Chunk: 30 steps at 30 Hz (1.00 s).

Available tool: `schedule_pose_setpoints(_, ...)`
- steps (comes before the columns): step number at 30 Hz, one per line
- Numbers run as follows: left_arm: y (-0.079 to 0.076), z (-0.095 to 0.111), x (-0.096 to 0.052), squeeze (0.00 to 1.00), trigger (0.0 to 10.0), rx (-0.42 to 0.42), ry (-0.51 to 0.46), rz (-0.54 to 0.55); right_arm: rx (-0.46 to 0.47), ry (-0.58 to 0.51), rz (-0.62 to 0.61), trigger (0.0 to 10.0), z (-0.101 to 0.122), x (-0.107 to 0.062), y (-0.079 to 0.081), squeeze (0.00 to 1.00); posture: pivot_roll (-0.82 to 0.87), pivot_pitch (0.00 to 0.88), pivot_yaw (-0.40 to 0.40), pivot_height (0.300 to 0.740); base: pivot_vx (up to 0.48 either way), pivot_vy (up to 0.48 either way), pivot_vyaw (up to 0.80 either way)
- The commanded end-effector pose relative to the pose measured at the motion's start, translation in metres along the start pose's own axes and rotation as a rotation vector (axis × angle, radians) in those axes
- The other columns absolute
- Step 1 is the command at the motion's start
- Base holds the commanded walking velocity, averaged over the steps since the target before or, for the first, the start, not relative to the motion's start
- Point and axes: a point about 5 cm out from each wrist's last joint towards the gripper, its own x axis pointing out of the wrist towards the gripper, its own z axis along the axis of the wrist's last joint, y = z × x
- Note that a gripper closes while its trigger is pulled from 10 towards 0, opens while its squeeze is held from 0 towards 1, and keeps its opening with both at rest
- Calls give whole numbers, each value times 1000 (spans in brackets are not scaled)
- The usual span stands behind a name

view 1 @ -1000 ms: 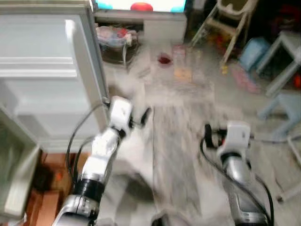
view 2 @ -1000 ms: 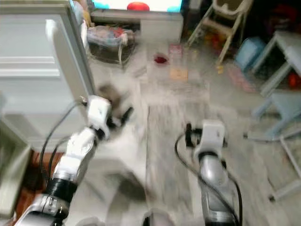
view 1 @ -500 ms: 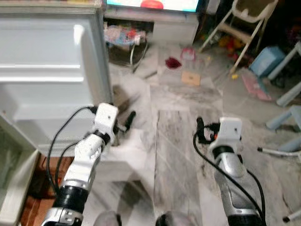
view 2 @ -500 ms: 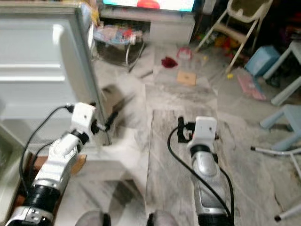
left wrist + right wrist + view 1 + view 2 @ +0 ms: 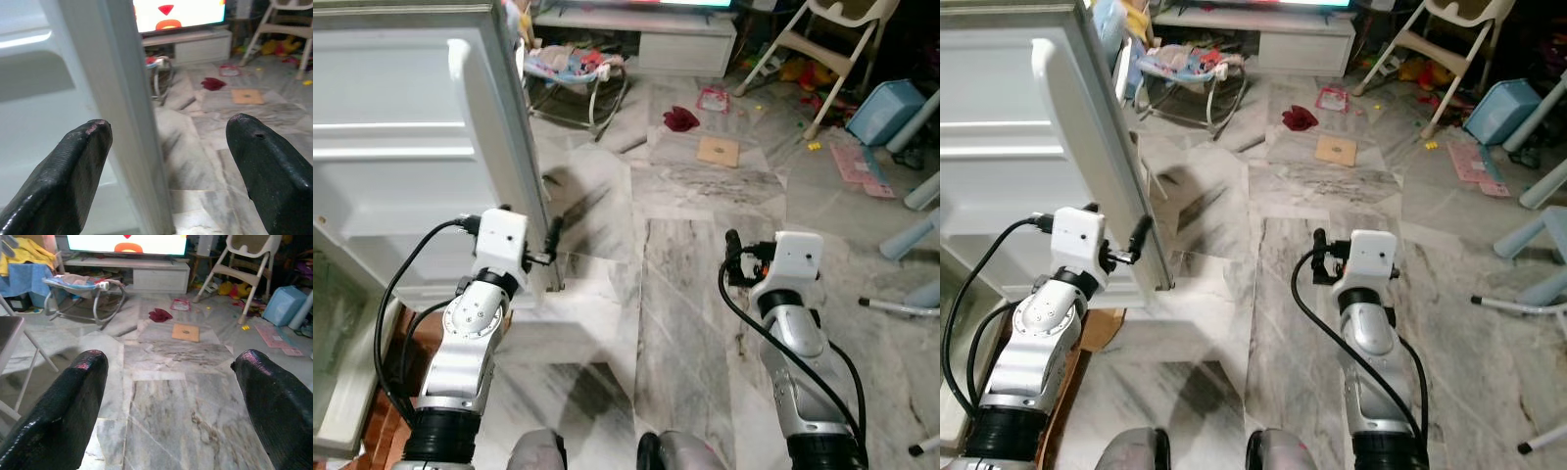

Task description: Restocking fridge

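The fridge's white door [image 5: 401, 147] stands open on my left, its inner shelves facing me and its outer edge [image 5: 110, 98] running toward me. My left gripper [image 5: 549, 245] is open at that edge, low down. In the left wrist view one finger [image 5: 73, 166] is on the door's inner side and the other [image 5: 266, 161] on the room side, neither visibly touching. My right gripper [image 5: 734, 259] hangs open over the marble floor [image 5: 166, 396], holding nothing. No food items to stock are in sight.
Part of the fridge's interior [image 5: 337, 323] shows at far left, with a cardboard box [image 5: 1097, 328] on the floor by it. Further off are a baby bouncer [image 5: 573, 64], a TV stand [image 5: 646, 24], a high chair [image 5: 832, 39], a blue bin [image 5: 886, 108] and stool legs [image 5: 911, 230].
The camera has swung and the blur has gone. My left gripper has moved left from over the floor to the fridge door's edge. My right gripper stays open over the floor.
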Motion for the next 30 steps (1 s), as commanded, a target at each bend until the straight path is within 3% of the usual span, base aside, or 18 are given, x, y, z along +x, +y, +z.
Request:
schedule_pose_setpoints(1, 2, 2, 11, 0, 10000, -22, 1, 31, 1, 3, -7, 10000, 1, 0, -2, 0, 18, 105, -76, 740, 0, 0, 0)
schedule_pose_setpoints(7, -4, 2, 33, 0, 10000, -34, 36, 17, -10, -12, 9, 10000, 6, 2, 1, 0, 1, 109, -65, 740, 0, 0, 0)
schedule_pose_setpoints(12, -8, 9, 62, 0, 10000, -24, 58, 62, -12, -11, 4, 10000, 6, -2, 0, 0, -38, 126, -46, 740, 0, 0, 0)
schedule_pose_setpoints(18, -15, 23, 75, 0, 10000, -4, 30, 30, -22, 7, -17, 10000, 0, -12, -5, 0, -46, 127, -38, 740, 0, 0, 0)
schedule_pose_setpoints(30, -28, 16, 82, 0, 10000, 37, 77, -54, -27, 21, -5, 10000, -3, -11, -2, 0, -37, 124, -50, 740, 0, 0, 0)
